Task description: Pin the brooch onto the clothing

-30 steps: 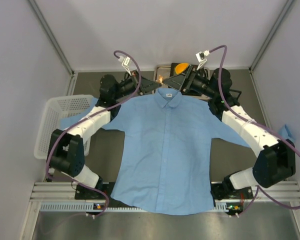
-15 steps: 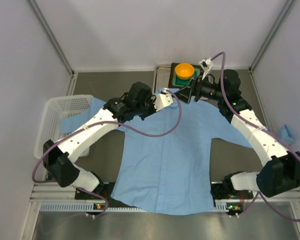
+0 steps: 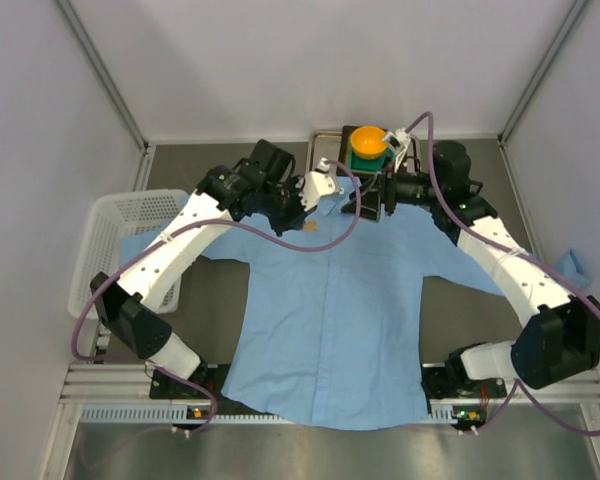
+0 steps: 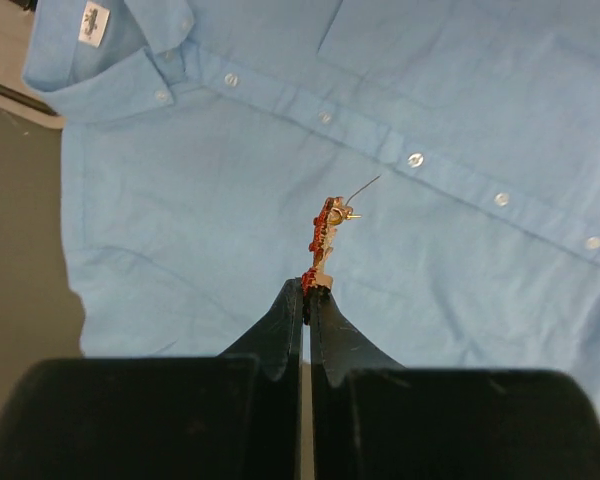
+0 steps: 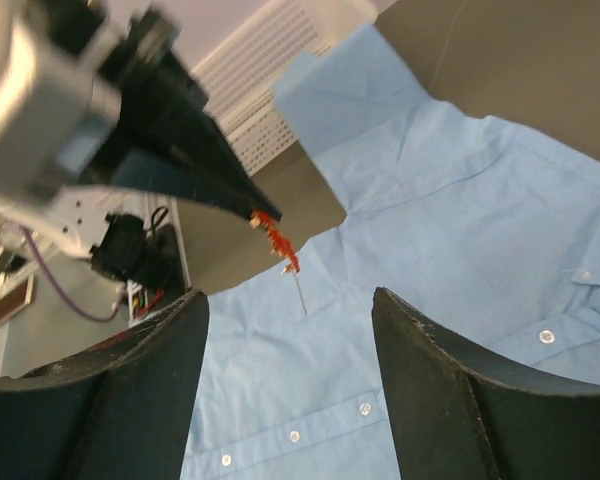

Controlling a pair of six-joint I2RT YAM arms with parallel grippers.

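Brooch (image 4: 323, 235) — a small red-orange piece with a thin wire pin jutting from its far end — is pinched by its near end in the left end effector (image 4: 306, 288), whose fingers are pressed together with barely a slit between them. It hangs over the chest of the light blue shirt (image 4: 460, 90), beside the button row and some way from the collar with its white neck label (image 4: 93, 22). The pin does not touch the cloth. The right end effector (image 5: 288, 300) is spread wide, holds nothing and faces the brooch. From the top camera the brooch shows as a small orange-tan piece at the left end effector's tip and the two wrists cover the collar — the shirt lies flat on the worktop (image 3: 212, 310).
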